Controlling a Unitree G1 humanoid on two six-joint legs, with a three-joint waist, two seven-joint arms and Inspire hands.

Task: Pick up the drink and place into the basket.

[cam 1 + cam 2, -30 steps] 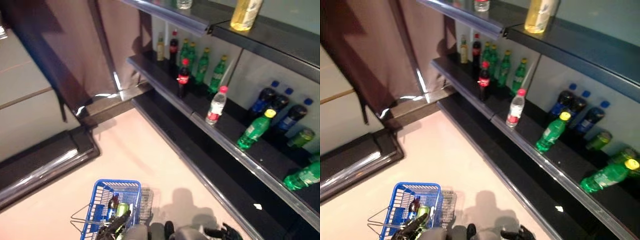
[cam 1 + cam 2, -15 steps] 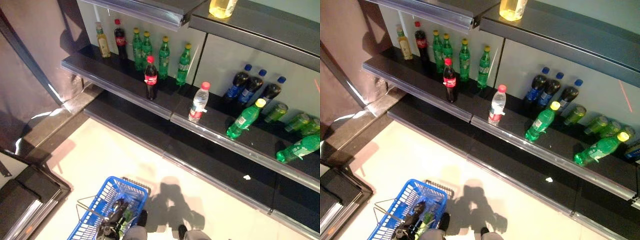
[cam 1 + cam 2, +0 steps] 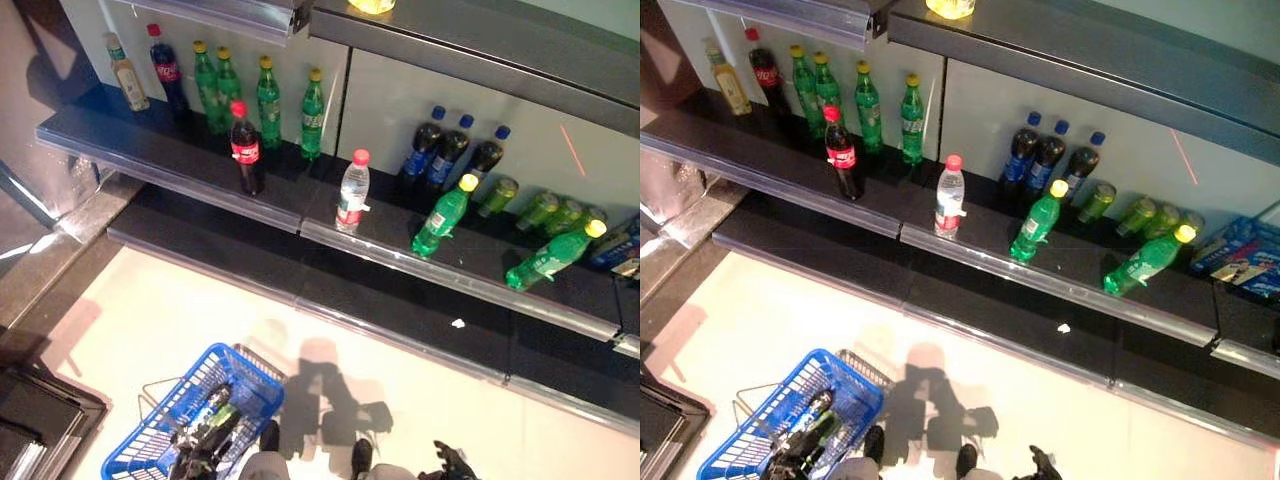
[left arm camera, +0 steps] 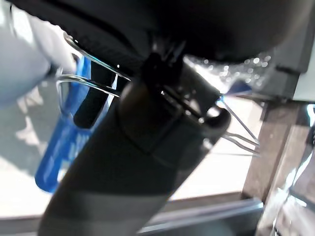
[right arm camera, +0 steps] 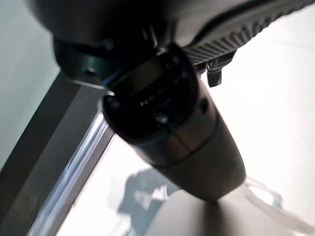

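Observation:
The blue basket (image 3: 250,385) hangs at my lower left, off the pale floor, with drinks (image 3: 216,404) inside it. My left hand (image 3: 205,447) is shut on its thin wire handles (image 4: 86,81). My right hand (image 3: 450,462) is low at the right, open and empty, well short of the shelf. On the dark shelf (image 3: 400,250) ahead stand a cola bottle (image 3: 245,150), a clear bottle with a red cap (image 3: 351,193) and a green bottle with a yellow cap (image 3: 443,217). Another green bottle (image 3: 550,258) stands at the shelf's front.
Green bottles (image 3: 265,90), dark bottles with blue caps (image 3: 450,150) and green cans (image 3: 545,210) line the shelf's back. A blue box (image 3: 1240,260) sits at its right end. A lower dark ledge (image 3: 400,320) juts out beneath. A dark platform (image 3: 30,420) lies at the left.
The camera has swung right, so the shelf now faces me squarely and more of its right end shows. The basket still hangs from my left hand. The drinks on the shelf have not moved.

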